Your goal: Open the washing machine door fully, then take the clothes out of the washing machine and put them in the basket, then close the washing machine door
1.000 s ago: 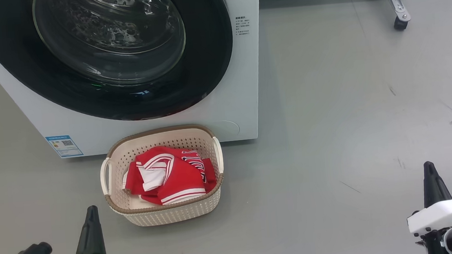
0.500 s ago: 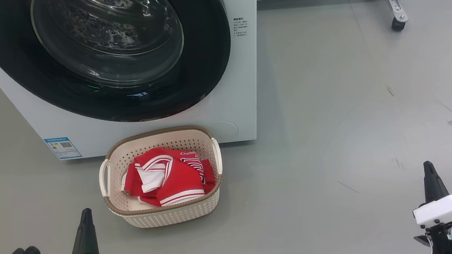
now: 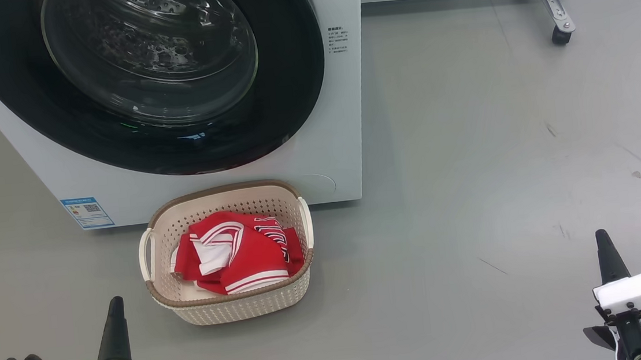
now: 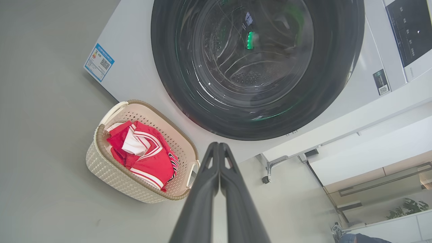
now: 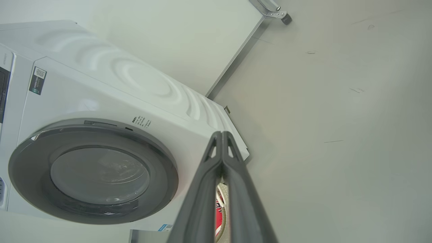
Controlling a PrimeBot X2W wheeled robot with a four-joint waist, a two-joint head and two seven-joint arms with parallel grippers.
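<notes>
Left end effector (image 3: 116, 314) and right end effector (image 3: 605, 248) pressed together, empty.
My view has drifted and both end effectors have turned; washing machine door (image 3: 289, 90) shut, clothes (image 3: 245, 250) in basket (image 3: 239, 306): task looks done.

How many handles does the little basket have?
2. The cream perforated plastic basket has a left handle and a right handle, one at each short end, both in plain sight.

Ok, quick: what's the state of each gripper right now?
Left gripper: closed, holding nothing.
Right gripper: closed, holding nothing.
</notes>
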